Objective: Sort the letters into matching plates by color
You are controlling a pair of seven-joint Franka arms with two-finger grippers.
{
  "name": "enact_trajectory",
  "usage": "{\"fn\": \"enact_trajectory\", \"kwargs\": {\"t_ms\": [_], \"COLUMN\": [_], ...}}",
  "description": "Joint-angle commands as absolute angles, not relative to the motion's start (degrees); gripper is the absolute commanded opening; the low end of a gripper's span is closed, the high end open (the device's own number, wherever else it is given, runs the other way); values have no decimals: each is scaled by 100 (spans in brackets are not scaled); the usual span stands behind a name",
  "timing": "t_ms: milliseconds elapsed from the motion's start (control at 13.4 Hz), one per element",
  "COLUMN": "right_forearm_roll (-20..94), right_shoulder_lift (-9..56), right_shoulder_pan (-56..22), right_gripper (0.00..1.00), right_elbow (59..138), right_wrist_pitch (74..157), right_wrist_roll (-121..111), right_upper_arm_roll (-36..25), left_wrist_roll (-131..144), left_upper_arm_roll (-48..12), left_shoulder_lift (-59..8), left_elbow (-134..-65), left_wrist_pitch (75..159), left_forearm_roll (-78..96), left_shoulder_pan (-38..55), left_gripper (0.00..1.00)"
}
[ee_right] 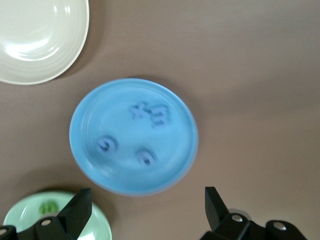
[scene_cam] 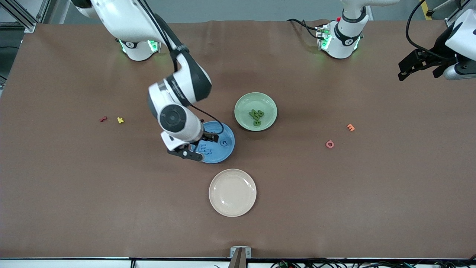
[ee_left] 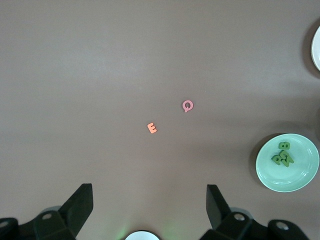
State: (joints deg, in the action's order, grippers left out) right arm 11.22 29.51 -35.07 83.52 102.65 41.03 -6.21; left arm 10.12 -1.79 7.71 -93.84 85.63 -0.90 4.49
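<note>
The blue plate (scene_cam: 227,150) lies mid-table with several blue letters (scene_cam: 205,149) in it. My right gripper (scene_cam: 199,147) is moving, well above the plate's edge toward the right arm's end, open and holding nothing. The right wrist view shows the blue plate (ee_right: 175,140), its blue letters (ee_right: 150,114) and my empty right gripper (ee_right: 147,210). The pale green plate (scene_cam: 245,104) lies farther from the front camera and holds a pile of green letters (scene_cam: 256,116). My left gripper (scene_cam: 418,69) waits open, high over the left arm's end of the table. The left wrist view takes in the green plate (ee_left: 290,177) and green letters (ee_left: 282,156) past my open left gripper (ee_left: 150,205).
A cream plate (scene_cam: 232,192) lies nearer the front camera than the blue one. A red letter (scene_cam: 103,119) and a yellow letter (scene_cam: 120,120) lie toward the right arm's end. An orange E (scene_cam: 350,127) and a pink Q (scene_cam: 330,144) lie toward the left arm's end.
</note>
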Motion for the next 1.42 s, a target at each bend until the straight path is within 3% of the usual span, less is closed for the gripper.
{"fn": "enact_trajectory", "kwargs": {"t_ms": [0,298,745,1342], "right_forearm_roll": [1099,653,352,123], "right_shoulder_lift": [1823,924,492,545], "right_shoulder_pan": [-3060,-2076,-556,-396], "right_gripper": [100,100,100,100], "right_elbow": [8753,8780,8719,7954], "right_wrist_pitch": [9434,8509,8446,8411], "right_wrist_roll": [3563,2297,-111,-273], "right_upper_arm_roll": [-571,-571,-571,-562], "left_wrist_roll": [940,940,940,940], "left_upper_arm_roll": [-185,-185,-185,-185], "left_shoulder_lift": [861,861,861,853], "left_elbow": [-9439,-9448,-9457,-9448], "left_wrist_pitch": [8534,8534,8534,8534], "left_forearm_roll": [-62,-62,-62,-62], "left_shoulder_pan": [440,448,448,448], "left_gripper": [100,100,100,100]}}
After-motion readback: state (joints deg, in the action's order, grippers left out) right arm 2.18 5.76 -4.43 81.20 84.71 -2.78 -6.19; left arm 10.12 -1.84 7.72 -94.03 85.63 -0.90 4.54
